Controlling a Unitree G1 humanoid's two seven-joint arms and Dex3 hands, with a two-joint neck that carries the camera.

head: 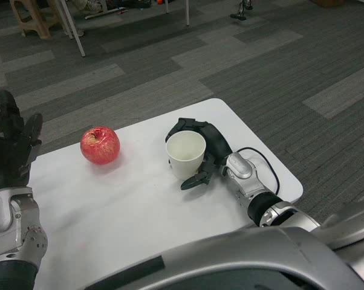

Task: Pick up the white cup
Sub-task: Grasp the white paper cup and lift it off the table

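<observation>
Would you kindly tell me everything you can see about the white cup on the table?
The white cup is a plain, handleless cup, seemingly paper or thin plastic, tapering toward its base. It stands upright on the white table, mouth open, and looks empty inside. It sits right of the red apple, apart from it. The right robot hand wraps around it from behind and the right, fingers curling by its rim and lower side; the cup's base still appears to rest on the table.

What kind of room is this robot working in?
Probably an office or lab hall: grey carpet tiles cover a wide floor, a plain white table stands in the open, and furniture legs show at the back.
</observation>
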